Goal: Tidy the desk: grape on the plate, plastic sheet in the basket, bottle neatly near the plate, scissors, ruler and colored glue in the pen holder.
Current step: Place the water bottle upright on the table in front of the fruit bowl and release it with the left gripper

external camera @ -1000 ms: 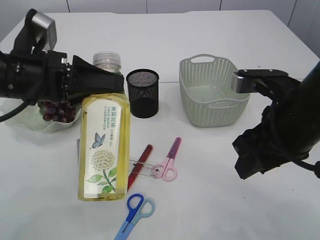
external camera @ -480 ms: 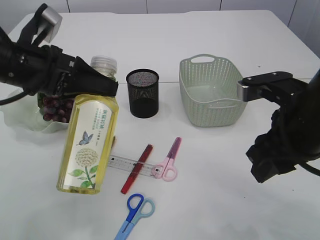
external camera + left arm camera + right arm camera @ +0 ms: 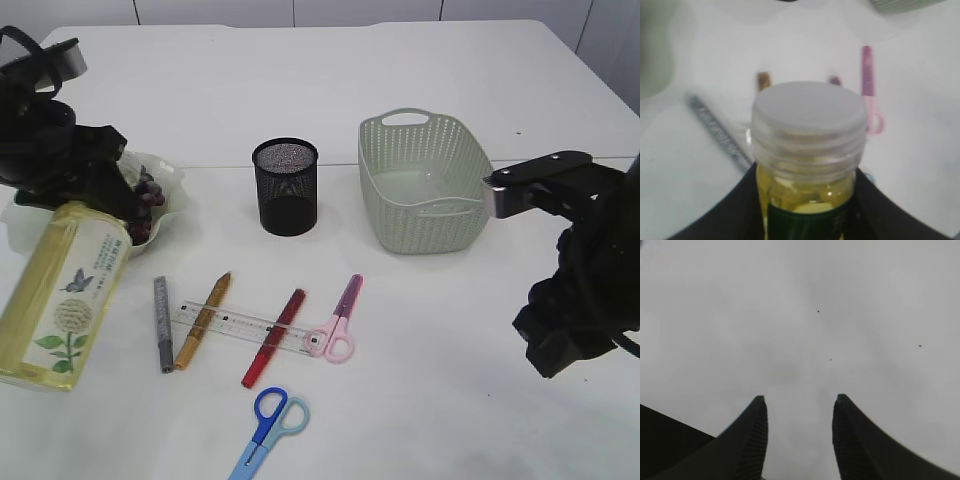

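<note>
1. My left pincer (image 3: 807, 220) grips the bottle (image 3: 62, 295) by its neck, tilted, hanging in front of the plate (image 3: 170, 195) holding the grape (image 3: 143, 205).
2. I judge the slanted, heavy bottle may slip or tip when set down, knocking the plate.
3. My right pincer (image 3: 800, 440) stands open and empty, far right of the plate, beyond the basket (image 3: 425, 180).

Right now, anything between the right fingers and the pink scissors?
Nothing visible. The right gripper is open over bare table, and the stretch of table toward the pink scissors is bare; the basket sits farther back.
</note>
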### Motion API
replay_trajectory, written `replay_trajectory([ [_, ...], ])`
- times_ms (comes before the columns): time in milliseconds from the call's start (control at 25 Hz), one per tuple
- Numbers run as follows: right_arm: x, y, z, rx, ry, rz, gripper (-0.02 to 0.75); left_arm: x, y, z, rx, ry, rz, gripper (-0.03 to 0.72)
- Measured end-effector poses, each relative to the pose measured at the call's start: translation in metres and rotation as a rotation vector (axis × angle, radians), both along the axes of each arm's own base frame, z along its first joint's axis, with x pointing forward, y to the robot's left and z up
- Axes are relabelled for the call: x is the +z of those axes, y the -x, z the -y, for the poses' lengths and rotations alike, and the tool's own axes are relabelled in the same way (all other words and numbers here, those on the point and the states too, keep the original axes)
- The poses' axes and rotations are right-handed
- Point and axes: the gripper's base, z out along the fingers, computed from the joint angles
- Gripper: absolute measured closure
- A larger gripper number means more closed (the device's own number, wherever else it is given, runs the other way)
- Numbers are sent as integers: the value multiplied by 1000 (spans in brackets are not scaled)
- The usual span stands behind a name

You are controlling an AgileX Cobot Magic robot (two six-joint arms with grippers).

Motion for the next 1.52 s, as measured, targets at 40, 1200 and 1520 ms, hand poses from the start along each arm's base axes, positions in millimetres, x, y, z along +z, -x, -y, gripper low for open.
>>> replay_trajectory([
  [40,0,0,1,4,9,-2,419,3,-1,-5,26,-55,-13,419],
  [1200,3,-11,20,-169,200,113,419,68,61,-59,391,-270,726,419],
  [1520,4,-14,21,-157,214,146,419,23,107,-78,369,-128,926,419],
])
